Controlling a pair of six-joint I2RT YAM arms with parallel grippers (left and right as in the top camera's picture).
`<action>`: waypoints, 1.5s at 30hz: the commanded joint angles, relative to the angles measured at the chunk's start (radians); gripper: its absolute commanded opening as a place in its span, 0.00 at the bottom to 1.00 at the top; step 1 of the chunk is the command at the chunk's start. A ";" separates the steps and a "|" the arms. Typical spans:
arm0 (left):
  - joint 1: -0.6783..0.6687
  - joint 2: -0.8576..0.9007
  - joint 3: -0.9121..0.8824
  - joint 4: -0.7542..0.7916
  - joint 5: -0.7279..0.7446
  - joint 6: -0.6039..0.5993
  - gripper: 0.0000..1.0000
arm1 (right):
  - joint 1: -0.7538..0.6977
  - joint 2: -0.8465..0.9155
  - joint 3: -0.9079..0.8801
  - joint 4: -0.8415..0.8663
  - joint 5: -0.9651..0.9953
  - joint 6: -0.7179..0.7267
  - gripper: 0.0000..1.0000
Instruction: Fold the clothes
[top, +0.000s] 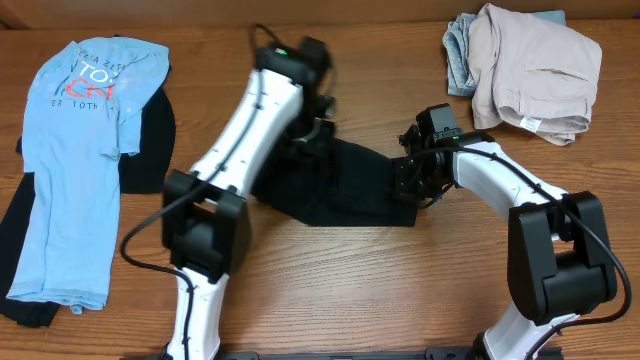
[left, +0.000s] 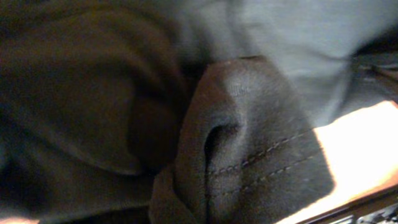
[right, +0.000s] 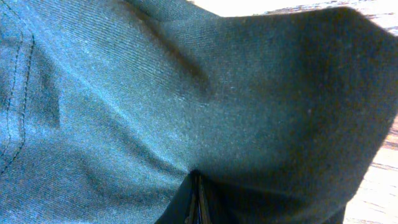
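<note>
step: mid-fold on the black T-shirt, centre of the overhead frame. The right arm is down on it, the left is raised and moving, one at each end.
left gripper: at the shirt's upper left edge, clamped on black cloth. Its wrist view is filled w/ bunched fabric and a double-stitched hem, fingers not visible.
right gripper: at the shirt's right edge, jaws together w/ cloth pinched in; the wrist view shows fabric drawn into the closed jaws at bottom centre.
next move (judgement): prob. carry the left held edge across while the right gripper holds its end down, lay flat, then let go. Can't tell which way the fold is meant to go.
black shirt, material: soft matte knit, fine ribbed weave up close, limp. Lies as an uneven dark slab, partly folded, lower edge angled.
blue T-shirt: left of frame, spread flat over more dark cloth, light blue w/ white and red lettering, short sleeves, not folded yet.
beige pile: upper right, crumpled beige garment on top of a pale blue-grey one, heavier-looking cloth, rumpled.
counter: wood-grain, smooth, bare in the lower centre.
</note>
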 joint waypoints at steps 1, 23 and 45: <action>-0.099 0.000 0.026 0.045 0.042 -0.082 0.04 | -0.004 -0.007 -0.009 0.007 0.017 0.009 0.04; -0.186 -0.001 0.358 0.012 0.075 -0.162 0.04 | -0.005 -0.007 -0.009 0.006 0.017 0.013 0.04; -0.219 0.004 0.190 0.165 -0.007 -0.159 0.04 | -0.312 -0.586 0.170 -0.021 -0.247 0.143 0.04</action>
